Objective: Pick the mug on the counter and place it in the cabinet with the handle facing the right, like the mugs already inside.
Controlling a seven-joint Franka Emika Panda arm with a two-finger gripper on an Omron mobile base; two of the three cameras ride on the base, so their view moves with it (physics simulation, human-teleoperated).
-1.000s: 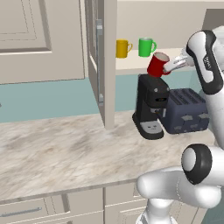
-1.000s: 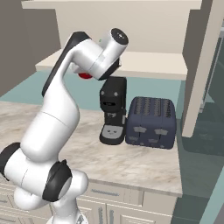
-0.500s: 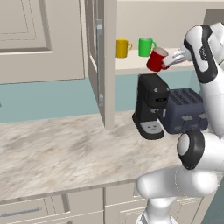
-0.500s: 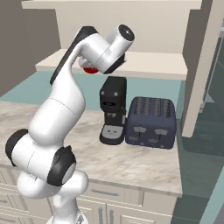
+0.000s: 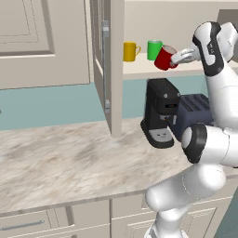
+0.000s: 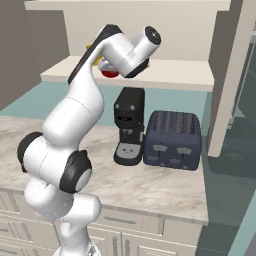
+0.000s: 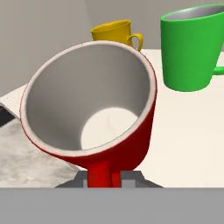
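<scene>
Two mugs, yellow (image 5: pixel 130 50) and green (image 5: pixel 155 49), stand on the cabinet (image 5: pixel 139 69) shelf. I have the claw (image 5: pixel 179 57) clamped on the red mug (image 5: pixel 164 58), tilted above the shelf's front edge, just right of the green one; its handle (image 7: pixel 99 174) points back toward my claw.

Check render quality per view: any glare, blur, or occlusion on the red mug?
Left base view: red mug sharp, evenly lit, tilted in the end effector near the green mug. Right base view: arm covers most of the red mug. Hand view: red mug looms large with close-up distortion, soft shading inside, no glare; yellow mug crisp.
</scene>
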